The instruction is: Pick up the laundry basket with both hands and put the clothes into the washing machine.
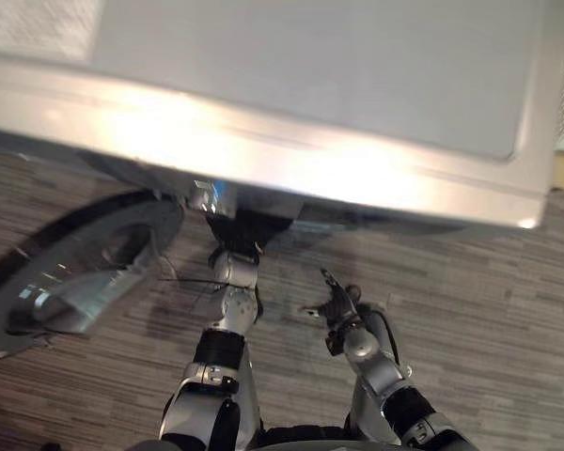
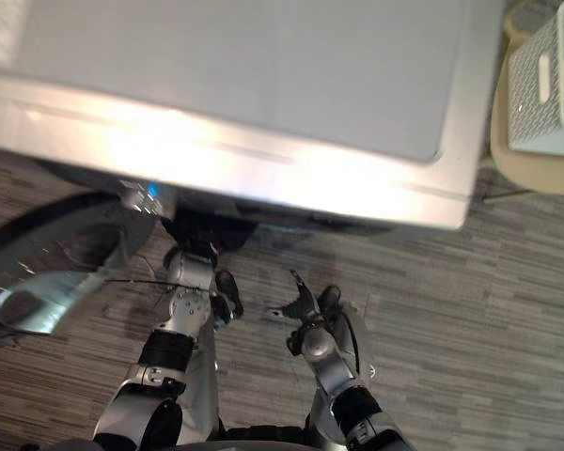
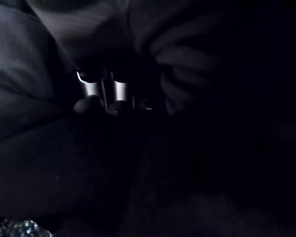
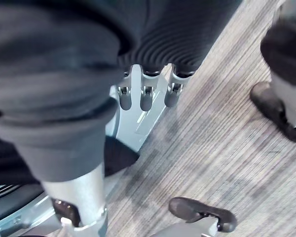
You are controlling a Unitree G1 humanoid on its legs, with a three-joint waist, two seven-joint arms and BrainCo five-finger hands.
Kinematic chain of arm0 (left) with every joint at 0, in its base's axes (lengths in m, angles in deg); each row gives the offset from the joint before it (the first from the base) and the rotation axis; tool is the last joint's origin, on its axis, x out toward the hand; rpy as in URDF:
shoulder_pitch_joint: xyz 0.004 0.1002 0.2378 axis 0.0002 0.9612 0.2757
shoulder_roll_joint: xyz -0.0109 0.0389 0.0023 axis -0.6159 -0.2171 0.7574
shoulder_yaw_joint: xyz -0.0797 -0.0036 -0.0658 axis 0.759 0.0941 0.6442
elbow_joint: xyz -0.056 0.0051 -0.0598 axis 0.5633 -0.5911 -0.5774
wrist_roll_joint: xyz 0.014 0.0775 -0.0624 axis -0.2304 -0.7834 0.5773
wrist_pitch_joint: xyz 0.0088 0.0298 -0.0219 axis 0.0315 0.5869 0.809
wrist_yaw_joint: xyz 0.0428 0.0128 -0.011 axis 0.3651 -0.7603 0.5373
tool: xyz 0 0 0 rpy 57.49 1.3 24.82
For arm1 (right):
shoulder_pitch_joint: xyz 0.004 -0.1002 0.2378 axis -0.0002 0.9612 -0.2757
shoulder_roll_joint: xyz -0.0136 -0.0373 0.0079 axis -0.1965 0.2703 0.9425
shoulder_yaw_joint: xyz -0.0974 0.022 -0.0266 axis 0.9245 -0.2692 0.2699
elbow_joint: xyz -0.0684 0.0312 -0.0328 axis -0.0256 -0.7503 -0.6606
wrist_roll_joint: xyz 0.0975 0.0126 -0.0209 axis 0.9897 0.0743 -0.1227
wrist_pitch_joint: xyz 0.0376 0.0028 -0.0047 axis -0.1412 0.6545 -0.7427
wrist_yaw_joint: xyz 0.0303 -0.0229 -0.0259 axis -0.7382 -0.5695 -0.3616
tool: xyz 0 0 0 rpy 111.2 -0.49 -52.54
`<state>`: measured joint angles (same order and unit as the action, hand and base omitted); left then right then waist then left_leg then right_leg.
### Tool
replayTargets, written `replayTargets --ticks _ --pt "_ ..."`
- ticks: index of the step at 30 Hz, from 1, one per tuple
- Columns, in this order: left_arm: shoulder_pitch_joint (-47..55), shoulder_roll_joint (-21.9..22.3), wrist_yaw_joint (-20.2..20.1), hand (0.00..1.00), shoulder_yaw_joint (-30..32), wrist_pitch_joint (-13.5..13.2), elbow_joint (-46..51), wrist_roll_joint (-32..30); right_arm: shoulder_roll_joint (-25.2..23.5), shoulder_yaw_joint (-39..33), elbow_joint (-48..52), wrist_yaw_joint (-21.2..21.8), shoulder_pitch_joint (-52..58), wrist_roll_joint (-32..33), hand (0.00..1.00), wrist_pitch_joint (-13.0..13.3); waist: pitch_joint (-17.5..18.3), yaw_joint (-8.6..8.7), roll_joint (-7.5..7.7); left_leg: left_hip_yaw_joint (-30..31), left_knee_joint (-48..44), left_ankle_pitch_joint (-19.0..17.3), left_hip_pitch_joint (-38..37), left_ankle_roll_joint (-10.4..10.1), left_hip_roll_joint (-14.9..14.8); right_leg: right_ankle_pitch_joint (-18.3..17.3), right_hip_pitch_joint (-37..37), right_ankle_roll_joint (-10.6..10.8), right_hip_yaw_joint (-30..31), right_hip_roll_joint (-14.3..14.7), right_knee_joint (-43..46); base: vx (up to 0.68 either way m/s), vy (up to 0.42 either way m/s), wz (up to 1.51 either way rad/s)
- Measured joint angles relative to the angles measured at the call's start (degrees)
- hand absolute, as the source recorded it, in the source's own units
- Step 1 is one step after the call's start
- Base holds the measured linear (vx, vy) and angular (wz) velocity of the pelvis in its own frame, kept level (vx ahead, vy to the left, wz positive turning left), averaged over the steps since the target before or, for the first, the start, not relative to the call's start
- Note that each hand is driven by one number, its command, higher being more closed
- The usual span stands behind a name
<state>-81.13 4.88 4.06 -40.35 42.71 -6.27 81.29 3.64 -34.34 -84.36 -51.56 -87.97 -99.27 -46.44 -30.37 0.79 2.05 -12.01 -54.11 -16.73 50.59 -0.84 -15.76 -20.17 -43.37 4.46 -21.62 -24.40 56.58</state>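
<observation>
Left hand (image 3: 119,90) is inside the washing machine (image 1: 291,75), right of its open door (image 1: 85,272), among dark clothes (image 3: 34,113); if it grips them, I cannot tell. Right hand (image 1: 341,315) hangs above the floor (image 1: 470,310), fingers (image 4: 146,96) loose, holding nothing. Laundry basket (image 2: 536,85) stands far right on a beige stool (image 2: 522,174), well apart from both hands.

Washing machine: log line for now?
left hand: inside washing machine, amid dark clothes | right hand: open, over floor | door: open | laundry basket: right of machine
</observation>
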Motion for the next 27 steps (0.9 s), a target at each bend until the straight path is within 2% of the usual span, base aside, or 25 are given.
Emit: replayTargets --ticks 2,4,5,7,12,15,17,20,23,27 --pt "-3.05 -0.54 1.44 1.00 1.41 -0.90 3.54 -0.42 0.12 -0.16 5.57 0.04 2.41 1.82 0.00 0.93 -0.05 -0.13 0.04 1.34 -8.08 -2.48 7.64 0.16 -1.39 -3.12 -7.61 -0.53 2.52 -1.36 8.60 -0.29 -0.015 0.01" --pt "-6.49 -2.49 3.69 1.00 4.80 -1.94 6.93 -1.49 0.15 -0.28 13.77 0.31 6.99 6.67 0.00 3.11 -0.05 0.13 0.04 2.55 -14.44 -4.04 13.79 0.32 -2.80 -5.06 -13.91 -1.03 4.43 -1.71 14.89 -0.20 0.013 -0.16" --pt "-7.66 -3.38 4.16 1.00 5.80 -2.36 7.39 -1.66 0.16 -0.33 15.59 0.47 8.28 7.94 0.00 4.03 -0.05 0.20 0.05 2.81 -15.90 -4.34 15.26 0.36 -3.34 -5.64 -15.30 -0.89 4.70 -1.68 16.31 -0.15 0.001 -0.12" --pt "-11.96 -7.26 6.24 1.00 8.49 -2.81 8.73 -1.99 0.08 -0.63 20.01 1.87 12.65 11.19 0.00 6.36 -0.05 0.80 0.05 4.09 -18.96 -4.47 19.63 0.36 -4.30 -6.30 -19.18 -1.93 4.96 -1.60 19.51 -0.11 -0.017 -0.08" --pt "-17.23 -12.45 9.90 1.00 8.80 -3.16 8.20 -1.95 -0.40 -1.10 25.05 4.51 18.30 14.65 0.00 9.50 0.02 1.49 0.17 4.75 -21.02 -4.40 23.35 0.22 -6.30 -6.31 -23.09 -3.36 5.27 -0.50 21.51 -0.07 -0.023 -0.14" --pt "-21.21 -16.43 10.12 1.00 6.49 -3.11 7.34 -2.02 -1.64 -3.02 26.75 5.68 19.88 16.90 0.00 10.73 0.04 1.61 0.19 4.86 -21.38 -4.17 24.88 0.15 -7.32 -5.82 -24.90 -4.24 5.32 0.39 21.64 -0.06 -0.028 -0.18" --pt "-25.44 -20.22 9.97 1.00 2.23 -2.46 6.38 -7.08 -2.07 -4.74 28.19 6.48 20.88 18.51 0.00 10.90 0.04 1.86 0.20 4.93 -21.84 -4.05 25.85 0.37 -7.60 -5.79 -26.14 -4.30 5.63 0.65 22.05 -0.04 -0.002 -0.08" --pt "-28.50 -23.26 9.85 1.00 0.52 -1.28 6.37 -13.50 -2.29 -5.25 28.59 6.65 21.14 19.12 0.00 11.68 0.09 2.10 0.28 4.92 -22.22 -4.05 26.75 0.39 -8.24 -5.50 -27.26 -4.76 5.91 1.34 22.00 -0.03 -0.011 -0.11" --pt "-33.75 -25.97 10.49 1.00 -3.50 1.18 6.37 -19.16 -2.58 -5.22 28.69 6.79 21.39 19.79 0.00 12.18 0.21 1.86 0.58 4.75 -22.22 -4.01 28.83 0.45 -8.27 -5.04 -29.61 -5.05 6.19 1.39 21.93 -0.01 -0.002 -0.02" --pt "-38.19 -30.90 13.99 1.00 -9.43 1.60 6.23 -20.06 -2.61 -5.84 29.75 6.96 21.37 20.83 0.00 12.31 0.26 1.75 1.11 4.35 -21.84 -3.66 30.67 1.06 -8.26 -3.57 -31.44 -4.76 6.54 1.80 20.57 -0.01 0.028 -0.06"
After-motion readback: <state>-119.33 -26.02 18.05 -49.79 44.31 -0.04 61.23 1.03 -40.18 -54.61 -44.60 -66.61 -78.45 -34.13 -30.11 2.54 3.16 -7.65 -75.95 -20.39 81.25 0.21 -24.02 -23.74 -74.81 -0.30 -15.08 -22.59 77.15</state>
